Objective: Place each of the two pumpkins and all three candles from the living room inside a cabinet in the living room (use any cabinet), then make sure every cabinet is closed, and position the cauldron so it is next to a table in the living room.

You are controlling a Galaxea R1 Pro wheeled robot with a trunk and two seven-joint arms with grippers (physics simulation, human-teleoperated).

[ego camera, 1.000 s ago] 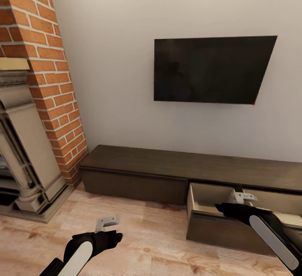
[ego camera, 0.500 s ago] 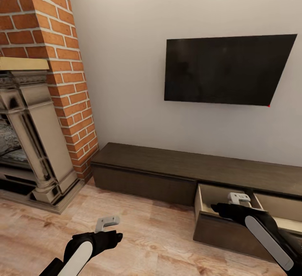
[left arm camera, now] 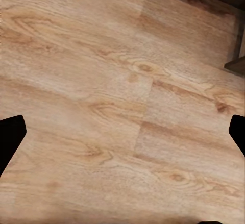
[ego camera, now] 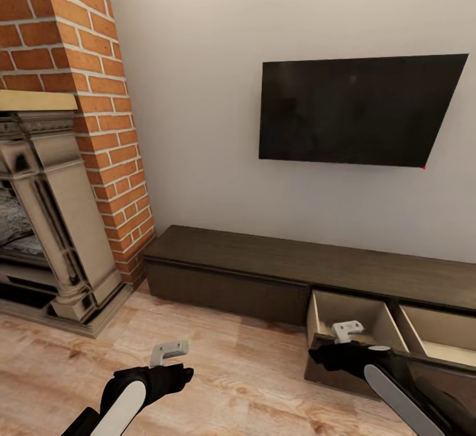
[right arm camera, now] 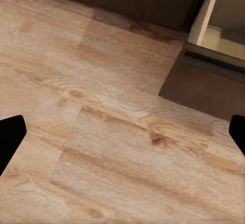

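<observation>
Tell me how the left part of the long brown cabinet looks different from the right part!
The cabinet's left section is shut, showing a plain dark front panel; the right section's drawers are pulled out over the wooden floor, showing pale, empty-looking insides. The left section ends beside the brick fireplace column; the right gripper hovers at the open drawers. Both sections share one dark-brown flat top.

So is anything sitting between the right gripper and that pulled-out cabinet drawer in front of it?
Nothing visible stands between them. The right gripper hangs just in front of the open drawer of the cabinet, over bare wooden floor. The drawer's visible interior looks empty, and its front panel is nearest the gripper.
</observation>
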